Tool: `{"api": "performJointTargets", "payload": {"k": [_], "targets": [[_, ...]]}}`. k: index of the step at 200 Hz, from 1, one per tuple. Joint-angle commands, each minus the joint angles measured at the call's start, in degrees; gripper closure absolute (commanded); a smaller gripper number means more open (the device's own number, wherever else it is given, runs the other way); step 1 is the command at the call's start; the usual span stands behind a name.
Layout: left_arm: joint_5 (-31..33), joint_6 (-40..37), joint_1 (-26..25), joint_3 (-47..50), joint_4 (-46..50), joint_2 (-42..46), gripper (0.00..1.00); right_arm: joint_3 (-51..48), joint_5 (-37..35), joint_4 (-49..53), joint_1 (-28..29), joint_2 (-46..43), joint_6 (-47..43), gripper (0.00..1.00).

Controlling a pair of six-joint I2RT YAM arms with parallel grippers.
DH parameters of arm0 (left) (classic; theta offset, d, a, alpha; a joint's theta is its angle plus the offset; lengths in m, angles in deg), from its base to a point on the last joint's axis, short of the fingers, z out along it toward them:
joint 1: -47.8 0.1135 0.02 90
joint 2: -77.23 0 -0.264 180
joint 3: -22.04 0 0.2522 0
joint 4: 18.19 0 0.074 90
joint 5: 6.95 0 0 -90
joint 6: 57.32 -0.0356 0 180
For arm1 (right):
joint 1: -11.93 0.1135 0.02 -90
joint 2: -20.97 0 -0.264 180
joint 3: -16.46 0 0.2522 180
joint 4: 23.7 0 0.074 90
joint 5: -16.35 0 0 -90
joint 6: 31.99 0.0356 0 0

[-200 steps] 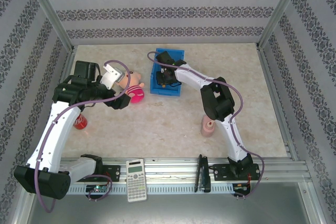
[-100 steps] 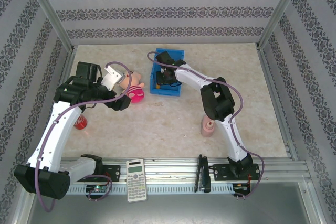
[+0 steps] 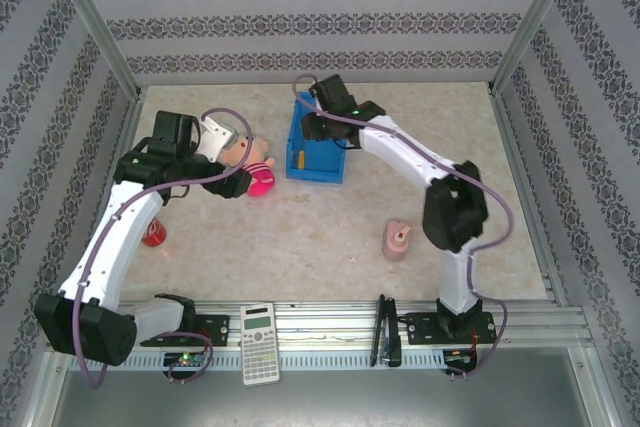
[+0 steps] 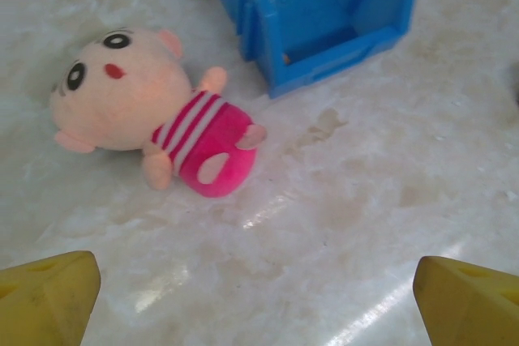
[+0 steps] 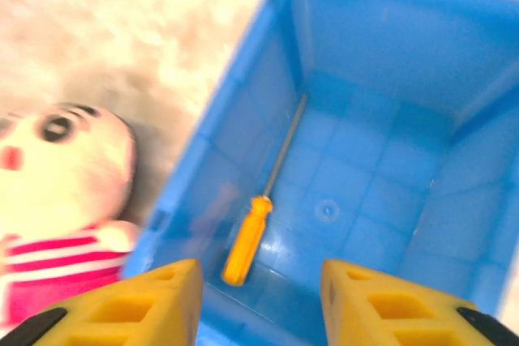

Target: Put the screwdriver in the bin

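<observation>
The screwdriver (image 5: 250,234), with its orange handle and thin silver shaft, lies on the floor of the blue bin (image 5: 381,62) along its left wall. My right gripper (image 5: 261,305) hangs open above the bin with nothing between its yellow fingers (image 5: 154,301). From above, the right gripper (image 3: 318,125) sits over the bin (image 3: 318,162) at the table's back middle. My left gripper (image 4: 255,301) is open over bare table, its yellow fingertips (image 4: 49,293) at the frame's lower corners; the bin (image 4: 324,14) stands ahead of it.
A pink plush doll (image 3: 255,162) lies left of the bin. A red can (image 3: 153,232) stands beside the left arm, a pink bottle (image 3: 397,240) lies right of centre. A grey calculator (image 3: 260,329) and a black tool (image 3: 383,329) rest on the front rail.
My right gripper has risen out of the bin and its arm has swung up and to the right. The left arm shifted slightly toward the back.
</observation>
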Motion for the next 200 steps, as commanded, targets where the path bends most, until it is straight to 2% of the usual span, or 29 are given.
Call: {"api": "performJointTargets", "payload": {"k": [1, 26, 47, 68, 76, 89, 102, 118, 142, 160, 173, 200], "targets": [[10.0, 6.7, -0.6, 1.6, -7.2, -1.4, 0.01, -6.4, -0.7, -6.7, -0.1, -8.8, -4.3, 0.51], [18.4, 8.0, -0.6, 3.3, -12.1, -3.3, 0.01, -15.2, -5.0, -12.7, -0.4, -17.4, -6.5, 0.38], [24.5, 8.1, -0.4, 5.3, -17.3, -4.7, 0.01, -19.7, -9.1, -14.3, -1.0, -21.8, -9.3, 0.36], [26.8, 11.0, -0.1, 7.8, -22.4, -5.9, 0.01, -27.6, -10.7, -20.8, -2.1, -26.2, -14.1, 0.35], [27.0, 12.7, 0.0, 8.9, -24.2, -6.3, 0.01, -32.1, -12.1, -25.4, -2.5, -28.1, -15.7, 0.32], [27.1, 15.2, 0.4, 10.6, -27.1, -6.9, 0.01, -38.7, -15.5, -31.4, -3.4, -31.5, -15.9, 0.21], [27.5, 17.1, 0.8, 12.2, -30.0, -7.2, 0.01, -44.2, -15.5, -36.2, -5.4, -34.7, -15.5, 0.2], [27.9, 17.8, 1.7, 14.6, -34.8, -7.3, 0.01, -49.2, -15.3, -38.9, -8.4, -38.3, -14.5, 0.13], [27.8, 18.1, 4.3, 21.0, -45.8, -7.1, 0.01, -56.4, -16.7, -42.6, -13.8, -42.4, -14.5, 0.12], [27.8, 16.9, 6.3, 27.1, -56.5, -8.1, 0.01, -62.4, -17.8, -48.5, -17.8, -45.2, -14.8, 0.12], [26.8, 16.3, 7.7, 29.6, -60.7, -10.0, 0.01, -66.4, -18.4, -52.2, -20.3, -46.4, -14.9, 0.12], [24.5, 20.5, 10.7, 34.6, -70.0, -13.4, 0.01, -73.6, -19.2, -59.7, -24.5, -46.7, -16.0, 0.11]]}}
